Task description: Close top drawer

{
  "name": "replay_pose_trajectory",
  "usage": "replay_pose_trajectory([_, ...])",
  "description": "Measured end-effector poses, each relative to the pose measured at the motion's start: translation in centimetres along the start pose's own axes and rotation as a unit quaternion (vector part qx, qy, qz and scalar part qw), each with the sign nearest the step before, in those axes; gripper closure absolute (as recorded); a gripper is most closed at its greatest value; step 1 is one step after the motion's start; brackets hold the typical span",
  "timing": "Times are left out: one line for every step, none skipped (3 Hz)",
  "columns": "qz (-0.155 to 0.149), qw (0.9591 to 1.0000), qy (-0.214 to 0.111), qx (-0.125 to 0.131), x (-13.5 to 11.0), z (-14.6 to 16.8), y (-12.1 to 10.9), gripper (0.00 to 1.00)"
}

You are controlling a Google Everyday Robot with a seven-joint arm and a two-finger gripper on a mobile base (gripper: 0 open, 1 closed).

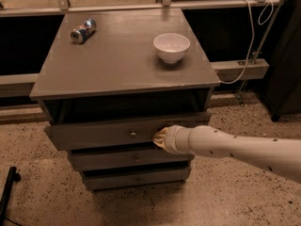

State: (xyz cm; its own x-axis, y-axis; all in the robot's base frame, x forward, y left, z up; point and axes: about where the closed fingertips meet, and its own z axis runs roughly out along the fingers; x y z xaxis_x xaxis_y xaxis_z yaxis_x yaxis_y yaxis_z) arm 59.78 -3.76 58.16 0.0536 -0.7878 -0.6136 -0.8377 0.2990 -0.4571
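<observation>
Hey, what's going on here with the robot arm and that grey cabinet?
The robot's pincer sits against the front of the top drawer, just right of its knob, apparently to push it shut. The drawer sticks out of the cabinet, so it is not closed yet. A white bowl and a can lying on its side rest on top.
</observation>
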Motion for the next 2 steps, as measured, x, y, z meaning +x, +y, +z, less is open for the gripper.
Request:
replay_pose_trajectory([-0.005, 1.0000, 0.002, -0.002, 0.3, 1.0, -1.7, 1.00])
replay_pose_trajectory([-0.007, 0.9999, -0.006, -0.005, 0.4, 1.3, -2.7, 1.00])
